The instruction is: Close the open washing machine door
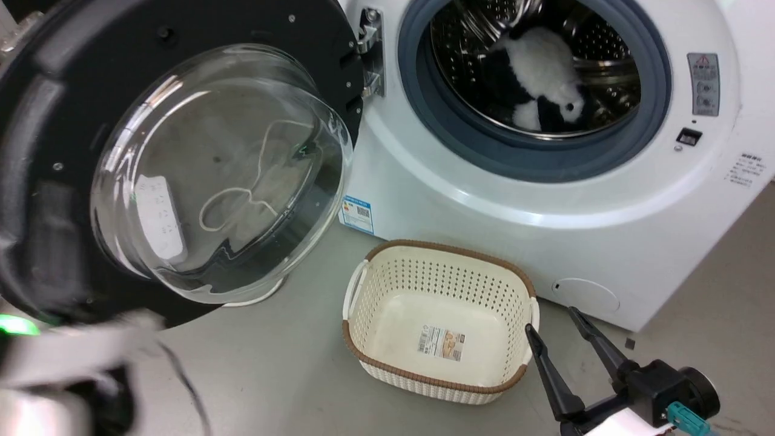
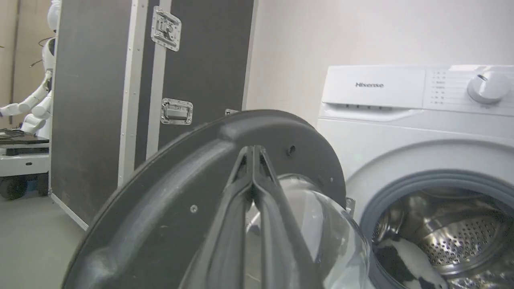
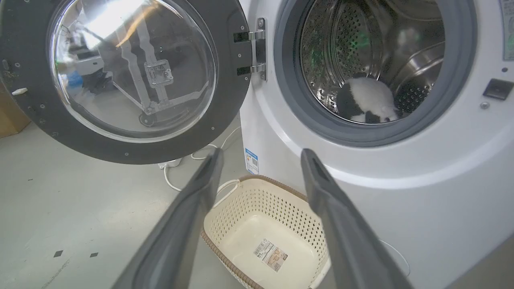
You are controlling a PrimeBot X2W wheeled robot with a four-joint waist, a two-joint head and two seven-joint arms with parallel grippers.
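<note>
The washing machine door [image 1: 224, 175] stands swung wide open on the left, its domed glass facing me, hinged at the white washing machine [image 1: 484, 212]. A black-and-white plush toy [image 1: 545, 72] lies in the steel drum. My left gripper [image 2: 253, 151] is shut with nothing in it, its tips level with the upper part of the door's black inner rim [image 2: 180, 188]; whether they touch it I cannot tell. My right gripper [image 1: 551, 321] hangs open low by the machine's front, right of the basket, and its fingers [image 3: 200, 192] point at the hinge.
A cream perforated basket [image 1: 439, 321] sits on the floor before the machine, below the drum mouth. A dark flight case [image 2: 100, 100] stands behind the door, another robot [image 2: 36, 100] beyond it. A white power strip and cable [image 3: 172, 162] lie under the door.
</note>
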